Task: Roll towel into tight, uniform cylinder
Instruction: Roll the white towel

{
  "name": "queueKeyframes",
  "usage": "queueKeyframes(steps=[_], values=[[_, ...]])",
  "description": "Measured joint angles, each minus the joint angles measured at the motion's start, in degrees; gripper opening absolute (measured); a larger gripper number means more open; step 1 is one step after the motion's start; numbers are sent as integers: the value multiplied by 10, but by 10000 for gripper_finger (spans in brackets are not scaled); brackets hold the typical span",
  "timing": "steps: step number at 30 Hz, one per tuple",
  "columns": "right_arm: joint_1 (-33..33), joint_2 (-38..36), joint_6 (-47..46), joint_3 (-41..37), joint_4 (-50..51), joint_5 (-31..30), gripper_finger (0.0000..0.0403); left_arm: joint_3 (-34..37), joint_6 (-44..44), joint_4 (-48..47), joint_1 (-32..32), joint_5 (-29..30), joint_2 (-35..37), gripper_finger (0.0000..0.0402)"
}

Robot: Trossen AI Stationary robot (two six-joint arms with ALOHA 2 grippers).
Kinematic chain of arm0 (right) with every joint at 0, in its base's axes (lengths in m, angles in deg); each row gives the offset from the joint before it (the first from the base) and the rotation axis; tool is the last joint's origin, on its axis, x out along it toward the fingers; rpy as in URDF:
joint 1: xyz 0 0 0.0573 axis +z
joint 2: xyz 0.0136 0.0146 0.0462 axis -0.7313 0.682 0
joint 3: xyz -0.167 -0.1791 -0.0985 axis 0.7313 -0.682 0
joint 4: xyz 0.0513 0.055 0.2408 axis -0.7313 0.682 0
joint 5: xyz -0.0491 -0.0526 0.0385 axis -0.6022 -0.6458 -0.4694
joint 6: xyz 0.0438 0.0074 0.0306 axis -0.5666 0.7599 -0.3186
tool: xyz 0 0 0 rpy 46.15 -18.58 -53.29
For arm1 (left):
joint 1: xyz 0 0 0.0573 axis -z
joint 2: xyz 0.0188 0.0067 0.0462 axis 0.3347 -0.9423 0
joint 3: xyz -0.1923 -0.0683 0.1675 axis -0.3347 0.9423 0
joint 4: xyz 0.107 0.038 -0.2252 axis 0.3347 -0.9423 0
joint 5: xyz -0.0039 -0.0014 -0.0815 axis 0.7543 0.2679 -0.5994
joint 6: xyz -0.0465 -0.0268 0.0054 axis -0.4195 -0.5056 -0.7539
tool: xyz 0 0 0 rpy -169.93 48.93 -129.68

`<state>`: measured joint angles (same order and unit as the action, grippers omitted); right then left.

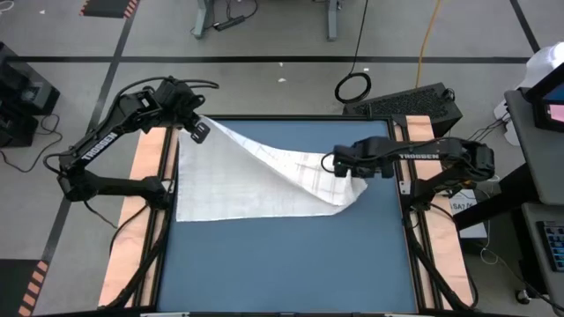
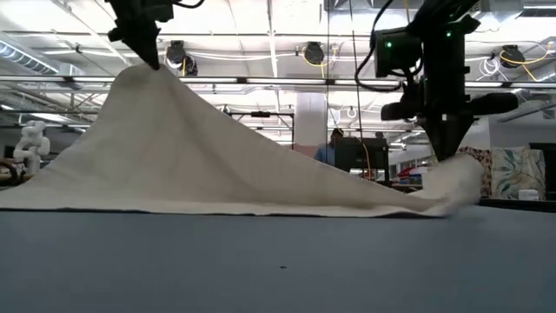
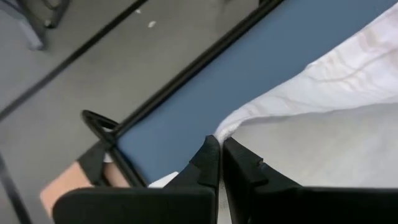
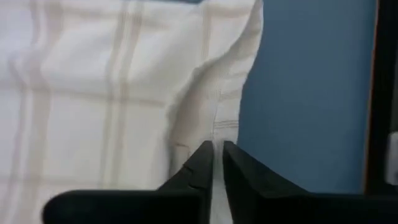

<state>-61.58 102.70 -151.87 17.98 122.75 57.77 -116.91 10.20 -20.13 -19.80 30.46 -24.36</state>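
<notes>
While the far part of the towel (image 1: 264,180) is draped in a tent that hides the tabletop (image 1: 291,255) beneath it, its near strip is seen lying flat on the blue surface, bounded by a black frame with grey floor and cables beyond. One corner is held high at the far left by the left pincer (image 1: 197,129), clamped narrow; the opposite edge is pinched low at the right by the right pincer (image 1: 339,165), fingers nearly together.
</notes>
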Motion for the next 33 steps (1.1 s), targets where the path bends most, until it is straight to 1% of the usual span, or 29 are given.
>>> queueKeyframes(steps=[4,7,11,15,17,19,23,28,31,33], values=[[-4,-4,57,1,-1,48,79,0,16,0,0,16,0,12],[-5,-5,70,1,23,58,115,0,15,0,0,17,-5,12],[8,-5,58,1,85,69,153,0,14,0,0,17,-8,12],[35,-5,7,-12,146,50,162,0,15,0,0,17,-9,12],[47,-5,-14,-26,145,38,157,0,17,0,0,17,-9,12],[61,-5,-35,-48,131,41,144,0,24,0,0,17,-9,12],[90,-5,-80,-96,38,70,116,0,32,0,0,17,-9,12],[110,2,-115,-141,-15,70,82,0,33,0,0,15,-9,12],[117,1,-98,-155,-50,72,55,0,44,0,0,8,-9,12],[123,1,-77,-159,-87,86,32,0,45,1,0,7,-9,12]])
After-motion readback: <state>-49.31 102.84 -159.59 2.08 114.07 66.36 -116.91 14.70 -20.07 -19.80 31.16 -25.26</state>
